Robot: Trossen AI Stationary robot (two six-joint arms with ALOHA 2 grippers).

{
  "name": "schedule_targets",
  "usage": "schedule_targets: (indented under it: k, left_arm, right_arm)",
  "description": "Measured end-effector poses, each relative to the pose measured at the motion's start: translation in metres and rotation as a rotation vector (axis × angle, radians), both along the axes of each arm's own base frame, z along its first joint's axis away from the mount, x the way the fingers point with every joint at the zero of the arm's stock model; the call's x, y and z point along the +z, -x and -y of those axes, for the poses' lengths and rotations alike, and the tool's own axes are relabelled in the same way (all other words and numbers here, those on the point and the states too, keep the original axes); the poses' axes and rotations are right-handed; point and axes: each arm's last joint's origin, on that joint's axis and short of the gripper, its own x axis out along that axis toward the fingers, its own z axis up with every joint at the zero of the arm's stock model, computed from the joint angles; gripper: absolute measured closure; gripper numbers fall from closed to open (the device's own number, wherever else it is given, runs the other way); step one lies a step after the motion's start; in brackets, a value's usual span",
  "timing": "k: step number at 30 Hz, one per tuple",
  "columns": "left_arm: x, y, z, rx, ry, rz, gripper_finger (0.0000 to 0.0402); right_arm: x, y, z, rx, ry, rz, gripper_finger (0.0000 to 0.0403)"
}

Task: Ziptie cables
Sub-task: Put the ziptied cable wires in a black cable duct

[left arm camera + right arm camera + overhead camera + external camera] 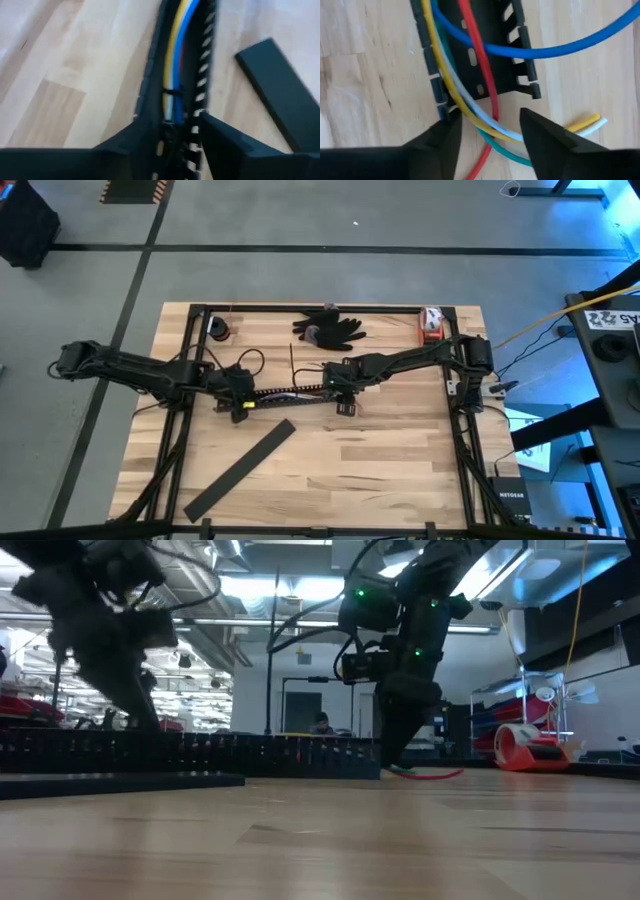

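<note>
Two grippers at mid-desk, one at each end of the slotted bar (290, 392). Left gripper (182, 135) over the bar's left end, jaws spread astride it, holding nothing. Right gripper (487, 125) at the right end, jaws spread, empty. Cables (470, 65) lying in the bar's channel, spilling out onto the desk (380, 450) beneath the right jaws. Ziptie (172, 93) around the cables near the left jaws.

Two arms, one slotted black channel (285, 392), one flat black strip (240, 468), five coloured cables (470, 75), two black gloves (328, 328).
</note>
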Motion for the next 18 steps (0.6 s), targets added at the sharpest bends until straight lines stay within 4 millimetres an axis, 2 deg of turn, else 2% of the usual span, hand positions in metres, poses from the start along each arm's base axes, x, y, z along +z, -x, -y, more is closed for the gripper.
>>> schedule_targets:
  k: [3,6,10,13,18]
  left_arm:
    - [0.019,-0.004,0.001,-0.042,-0.001,0.004,0.0214]
    - [0.042,-0.009,0.001,-0.096,-0.048,0.028,0.0193]
    - [0.056,-0.016,0.001,-0.148,-0.108,0.112,0.0184]
    - [0.053,-0.025,-0.001,-0.147,-0.123,0.16,0.0188]
    - [0.03,-0.038,-0.005,-0.127,-0.118,0.098,0.0203]
  right_arm:
    - [0.003,0.003,0.0,-0.001,-0.003,-0.02,0.0186]
    - [0.014,0.008,-0.001,0.0,-0.003,-0.024,0.0175]
    - [0.029,0.009,0.0,0.005,0.012,0.03,0.0174]
    - [0.036,0.004,0.001,-0.005,0.058,0.107,0.0173]
    - [0.042,-0.007,0.002,0.021,0.099,0.231,0.0173]
